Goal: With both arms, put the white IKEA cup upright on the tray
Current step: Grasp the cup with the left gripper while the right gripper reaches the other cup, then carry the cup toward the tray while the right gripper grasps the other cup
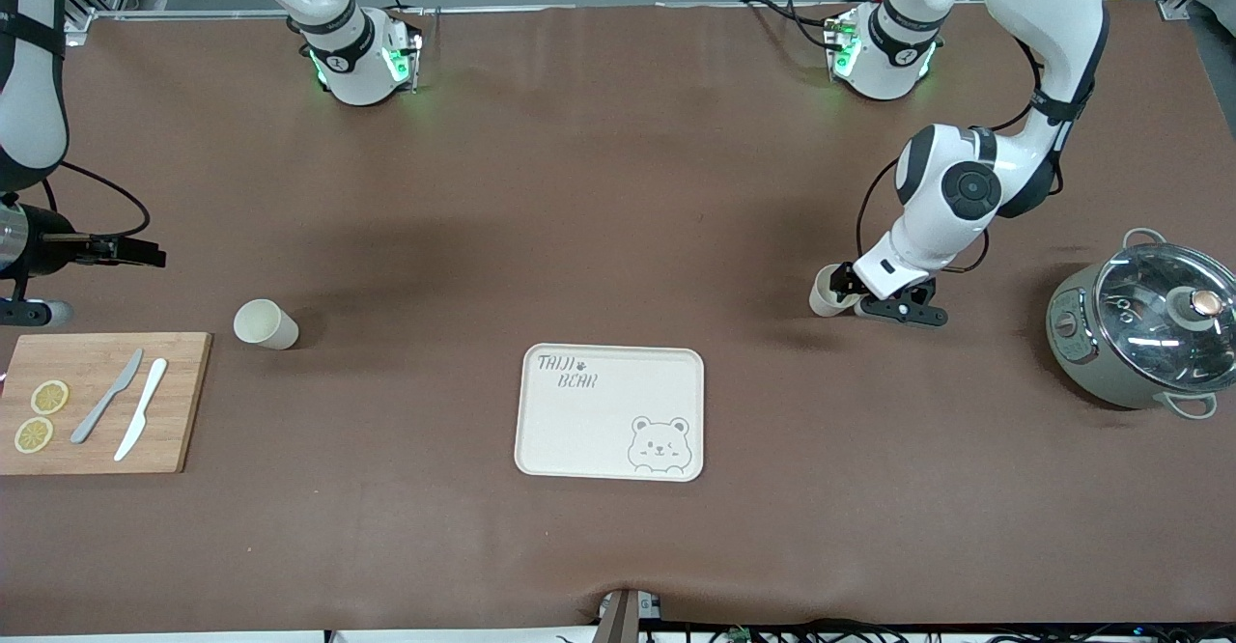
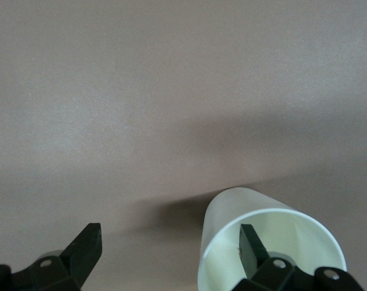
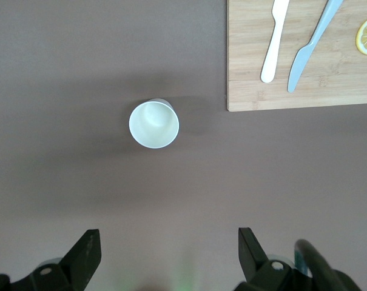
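Observation:
Two white cups show. One cup (image 1: 827, 293) lies at the tip of my left gripper (image 1: 862, 297), farther from the front camera than the tray. In the left wrist view this cup (image 2: 232, 212) has its mouth turned toward my left gripper (image 2: 171, 233). One finger sits inside the mouth and the other stands well clear outside it, so the gripper is open. The cream tray (image 1: 579, 431) with the bear drawing is bare. My right gripper (image 1: 150, 255) hangs open at the right arm's end, high over the table. Below my right gripper (image 3: 169, 236) the other cup (image 3: 153, 124) stands mouth up.
A wooden cutting board (image 1: 174, 402) with two knives and lemon slices lies beside the second cup (image 1: 266, 324), nearer the front camera. A lidded grey pot (image 1: 1139, 329) stands at the left arm's end of the table.

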You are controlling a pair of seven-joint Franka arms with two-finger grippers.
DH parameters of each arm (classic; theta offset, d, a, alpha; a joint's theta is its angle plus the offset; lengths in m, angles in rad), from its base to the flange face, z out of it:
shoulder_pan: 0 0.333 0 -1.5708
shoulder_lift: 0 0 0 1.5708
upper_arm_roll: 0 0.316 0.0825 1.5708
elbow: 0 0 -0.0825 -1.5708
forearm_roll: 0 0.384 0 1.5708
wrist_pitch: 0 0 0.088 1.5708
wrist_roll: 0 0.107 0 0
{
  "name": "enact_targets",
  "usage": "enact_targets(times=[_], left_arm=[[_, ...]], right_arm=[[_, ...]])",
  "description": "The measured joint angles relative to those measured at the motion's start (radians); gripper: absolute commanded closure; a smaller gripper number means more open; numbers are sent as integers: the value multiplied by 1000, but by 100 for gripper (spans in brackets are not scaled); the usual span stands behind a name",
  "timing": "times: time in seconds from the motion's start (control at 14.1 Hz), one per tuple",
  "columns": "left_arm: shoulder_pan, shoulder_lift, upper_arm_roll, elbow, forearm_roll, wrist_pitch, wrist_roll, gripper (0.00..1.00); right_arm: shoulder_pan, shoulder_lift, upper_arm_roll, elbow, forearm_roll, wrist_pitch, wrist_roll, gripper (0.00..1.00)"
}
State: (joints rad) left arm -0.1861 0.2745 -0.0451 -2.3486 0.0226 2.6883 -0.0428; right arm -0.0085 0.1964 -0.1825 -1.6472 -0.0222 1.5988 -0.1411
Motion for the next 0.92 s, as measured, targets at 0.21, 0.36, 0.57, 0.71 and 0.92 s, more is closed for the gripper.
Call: enact_targets(times=[0.21, 0.36, 0.57, 0.71, 0.92], left_arm=[[-1, 0, -7, -6, 0, 0, 0, 21], [-1, 0, -17, -8, 0, 2, -10, 100], [-1, 0, -35, -8, 0, 5, -27, 100], [-1, 0, -39, -8, 0, 9, -35, 100], [-1, 0, -45, -7, 0, 12, -37, 100]], right_arm=[[0, 0, 1, -24, 1, 27, 0, 0], [0, -1, 1, -42, 1, 47, 0, 0], [0, -1, 1, -80, 1, 103, 2, 0], [0, -1, 1, -106, 5, 134, 3, 0], [0, -1, 2, -147, 22, 195, 5, 0]])
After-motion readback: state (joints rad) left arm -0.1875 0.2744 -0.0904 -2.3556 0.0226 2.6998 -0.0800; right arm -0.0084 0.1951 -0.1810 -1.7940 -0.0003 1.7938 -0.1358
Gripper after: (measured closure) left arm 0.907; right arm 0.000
